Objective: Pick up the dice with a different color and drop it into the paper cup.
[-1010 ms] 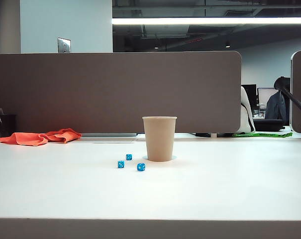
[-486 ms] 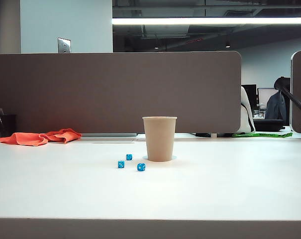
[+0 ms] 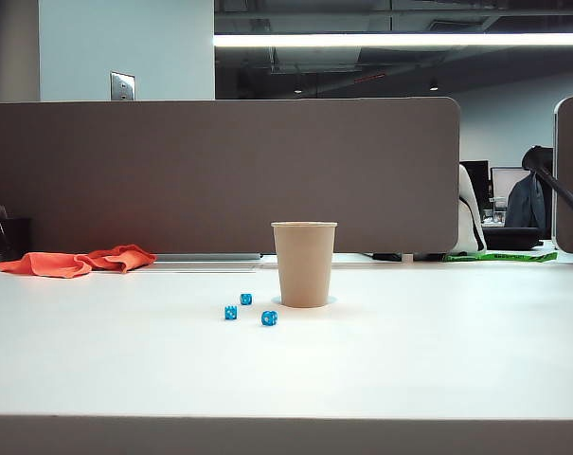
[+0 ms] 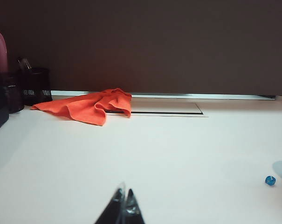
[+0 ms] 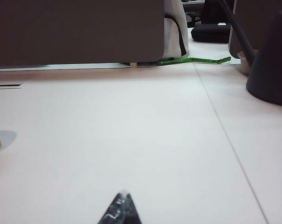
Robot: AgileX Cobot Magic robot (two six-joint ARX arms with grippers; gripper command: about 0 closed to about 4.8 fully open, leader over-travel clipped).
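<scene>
We take the paper cup (image 3: 304,263) as our landmark: it stands upright on the white table (image 3: 438,351), in front of the grey-brown partition (image 3: 220,171). Three blue dice lie on the table just left of the cup's base and toward the camera: one (image 3: 245,299) nearest the partition, one (image 3: 230,312) farthest from the cup, and one (image 3: 269,318) closest to the front edge, none touching the cup or each other. We see no orange die in any view, so we cannot tell where it is; the cup's interior is hidden from every camera. An orange cloth (image 3: 73,261) lies crumpled well to the left of the cup, against the foot of the partition. A green strip (image 3: 499,255) lies far to the right of the cup, at the table's rear edge. Neither arm appears in the exterior view. In the left wrist view the left gripper (image 4: 123,205) is held well above bare table, well left of the cup, its fingertips pressed together with nothing between them. In the right wrist view the right gripper (image 5: 122,207) sits to the right of the cup, its fingertips likewise together and empty
</scene>
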